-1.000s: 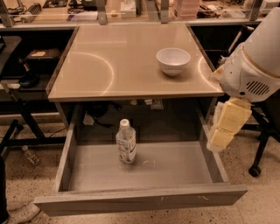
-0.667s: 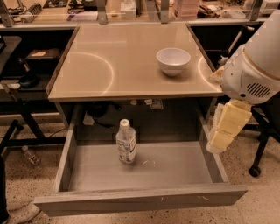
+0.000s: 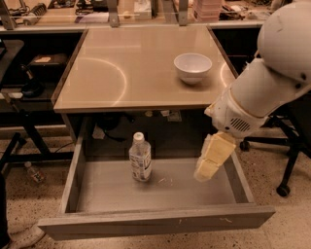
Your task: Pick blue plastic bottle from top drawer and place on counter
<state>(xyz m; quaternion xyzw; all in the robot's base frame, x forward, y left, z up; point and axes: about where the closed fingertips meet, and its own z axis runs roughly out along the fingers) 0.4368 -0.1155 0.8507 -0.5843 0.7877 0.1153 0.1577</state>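
The blue plastic bottle [image 3: 140,158], clear with a white cap and a white label, stands upright in the open top drawer [image 3: 155,221], left of the middle. My gripper [image 3: 206,170], cream-coloured, hangs from the white arm over the right part of the drawer. It is to the right of the bottle and apart from it. The beige glossy counter [image 3: 126,68] lies above the drawer.
A white bowl [image 3: 193,66] sits on the counter's right side. A cluttered bench [image 3: 97,14] runs along the back. A chair base with castors [image 3: 284,187] stands on the floor at the right. A small bottle [image 3: 34,172] lies on the floor at the left.
My gripper and arm have moved left and a little down, from beside the drawer's right wall to over its inside. The bottle has not moved.
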